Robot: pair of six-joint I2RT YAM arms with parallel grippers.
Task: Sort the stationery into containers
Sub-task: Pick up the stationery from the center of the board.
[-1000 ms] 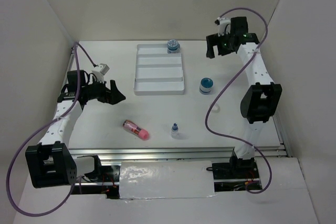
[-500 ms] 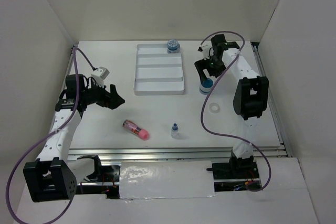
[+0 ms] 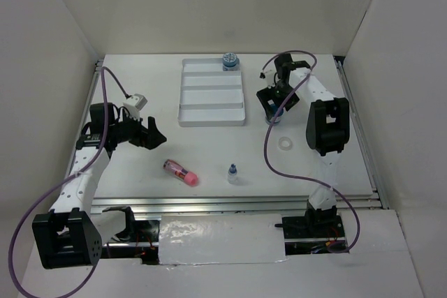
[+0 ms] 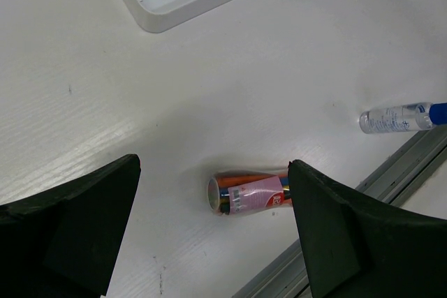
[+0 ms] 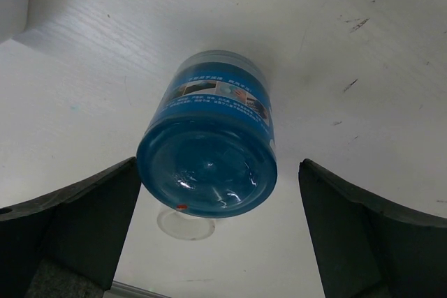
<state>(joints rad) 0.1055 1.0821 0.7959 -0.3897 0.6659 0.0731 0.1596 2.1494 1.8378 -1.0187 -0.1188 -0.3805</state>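
Note:
A blue round pot (image 5: 209, 151) stands on the table between the open fingers of my right gripper (image 5: 218, 165), which hovers over it (image 3: 274, 106) right of the white four-compartment tray (image 3: 211, 93). A second blue pot (image 3: 230, 61) sits in the tray's far compartment. The white ring (image 3: 285, 144) lies near of the right gripper, and it also shows in the right wrist view (image 5: 185, 222). The pink tube (image 3: 181, 172) lies on its side, with the clear blue-capped bottle (image 3: 232, 173) to its right. My left gripper (image 3: 150, 134) is open and empty above the tube (image 4: 251, 192).
A metal rail (image 3: 237, 204) runs along the table's near edge, close to the tube and bottle. White walls enclose the table on the left, back and right. The left wrist view shows the tray's corner (image 4: 174, 5) and the bottle (image 4: 401, 116).
My right arm has swung from the far right corner down and left, bringing its open gripper over the blue pot. My left gripper has shifted slightly nearer, towards the pink tube.

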